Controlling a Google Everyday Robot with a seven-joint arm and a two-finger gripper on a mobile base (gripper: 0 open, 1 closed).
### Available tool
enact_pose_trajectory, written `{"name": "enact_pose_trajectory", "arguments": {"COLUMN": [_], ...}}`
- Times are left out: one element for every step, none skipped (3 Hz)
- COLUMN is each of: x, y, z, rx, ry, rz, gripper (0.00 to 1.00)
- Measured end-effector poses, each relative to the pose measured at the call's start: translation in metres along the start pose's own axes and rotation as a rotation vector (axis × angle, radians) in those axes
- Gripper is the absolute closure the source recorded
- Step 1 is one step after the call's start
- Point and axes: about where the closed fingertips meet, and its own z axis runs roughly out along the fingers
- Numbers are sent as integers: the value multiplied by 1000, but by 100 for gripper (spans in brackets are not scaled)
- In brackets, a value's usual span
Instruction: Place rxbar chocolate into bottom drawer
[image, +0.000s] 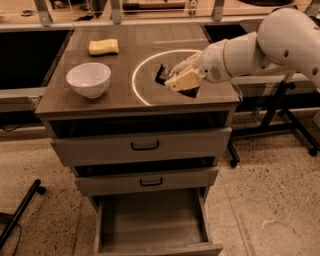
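My gripper (176, 78) hangs over the right part of the cabinet top, on a white arm that comes in from the right. Its pale fingers (184, 79) are shut on the rxbar chocolate (162, 75), a dark flat bar whose end sticks out to the left of the fingers. The bar is held just above the wooden top. The bottom drawer (150, 225) is pulled open below, near the floor, and nothing shows inside it.
A white bowl (89, 79) stands on the left of the top and a yellow sponge (104, 46) lies behind it. A bright light ring (138, 88) marks the top. Two upper drawers with black handles (145, 146) are a little ajar. Black stand legs (285, 115) are at the right.
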Motion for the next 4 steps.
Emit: {"name": "enact_pose_trajectory", "arguments": {"x": [35,60,101,101], "y": [40,68,103,103], "z": [-6,-12,-5,-5], "rx": [0,15,2,2], "ry": [12,8,-40,-40], "rz": [33,72,215,215], "gripper": [100,100,100,100]}}
